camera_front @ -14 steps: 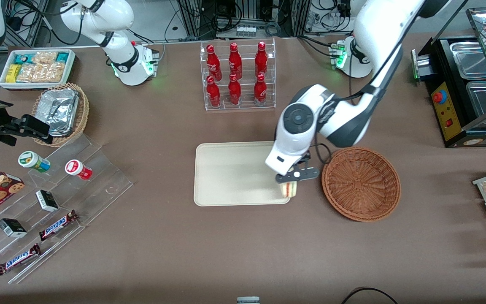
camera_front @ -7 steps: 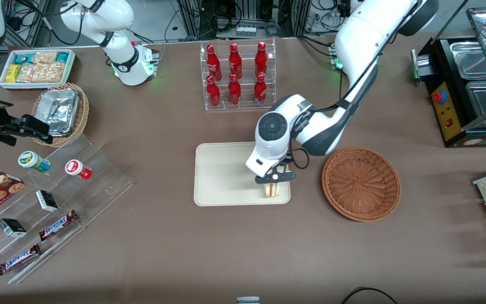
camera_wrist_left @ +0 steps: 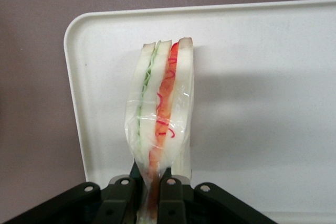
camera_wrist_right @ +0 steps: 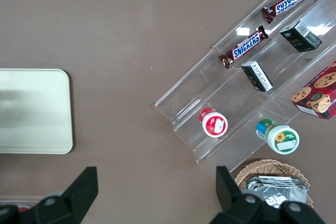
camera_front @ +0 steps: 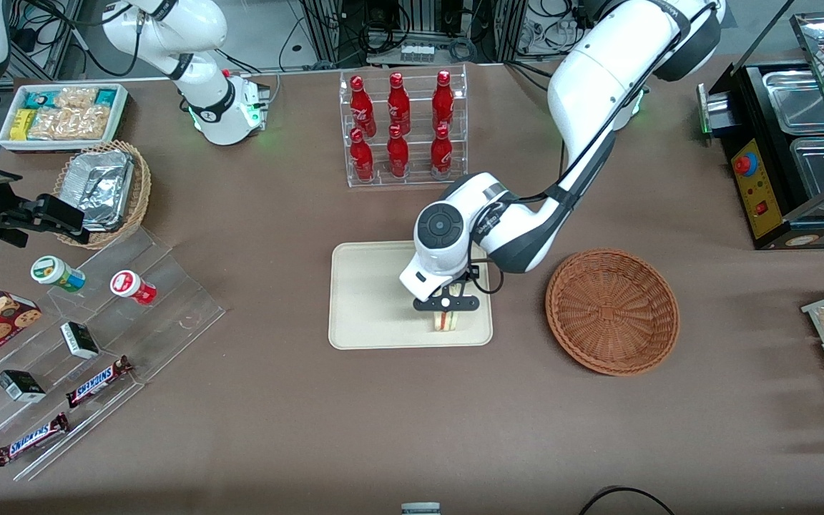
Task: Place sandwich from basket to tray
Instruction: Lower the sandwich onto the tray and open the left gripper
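My left gripper [camera_front: 446, 309] is shut on the sandwich [camera_front: 445, 322], a clear-wrapped white wedge with red and green filling. It holds it over the cream tray [camera_front: 369, 300], near the tray's edge nearest the front camera. In the left wrist view the sandwich [camera_wrist_left: 160, 108] hangs pinched by its tip between the black fingers [camera_wrist_left: 122, 203], with the tray [camera_wrist_left: 262, 77] beneath it. The round reddish-brown wicker basket [camera_front: 612, 311] stands empty beside the tray, toward the working arm's end.
A clear rack of red bottles [camera_front: 401, 129] stands farther from the front camera than the tray. A stepped acrylic stand with snacks [camera_front: 83, 343], a small foil-tray basket [camera_front: 104, 187] and a white snack bin [camera_front: 63, 114] lie toward the parked arm's end. A black warmer [camera_front: 798, 143] stands at the working arm's end.
My gripper has carried the sandwich from the tray's edge beside the basket to a spot further in over the tray, away from the basket.
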